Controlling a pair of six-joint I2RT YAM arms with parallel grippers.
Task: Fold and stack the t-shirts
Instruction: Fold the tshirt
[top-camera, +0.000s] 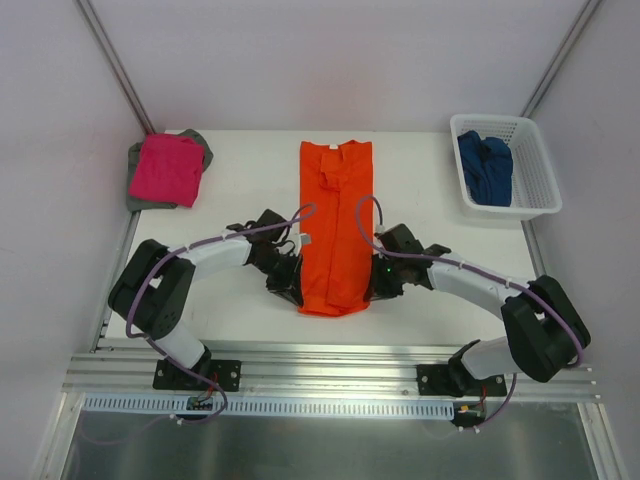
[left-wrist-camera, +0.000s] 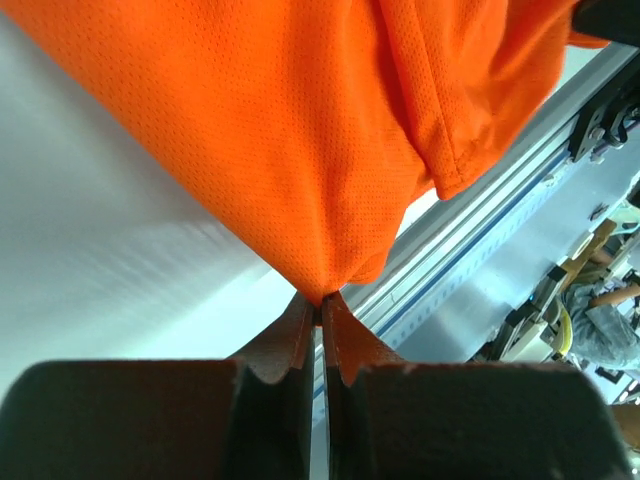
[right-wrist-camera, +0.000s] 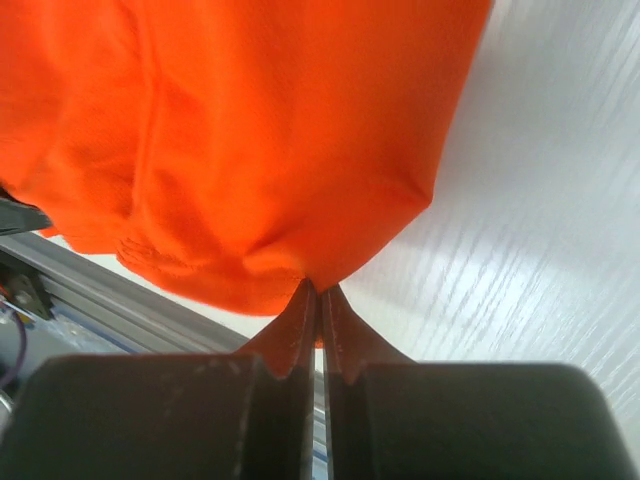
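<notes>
Closest in, the left gripper (left-wrist-camera: 320, 300) is clamped shut on the near left corner of the orange t-shirt (top-camera: 336, 220). The right gripper (right-wrist-camera: 318, 290) is clamped shut on its near right corner. The cloth bunches to a point at each pair of fingertips. The orange t-shirt lies at the centre of the table (top-camera: 240, 190), folded into a narrow strip running from near to far. At the far left corner the magenta t-shirt (top-camera: 165, 168) lies folded on the grey t-shirt (top-camera: 133, 185). At the far right corner the dark blue t-shirt (top-camera: 486, 168) sits crumpled in the white basket (top-camera: 545, 195).
</notes>
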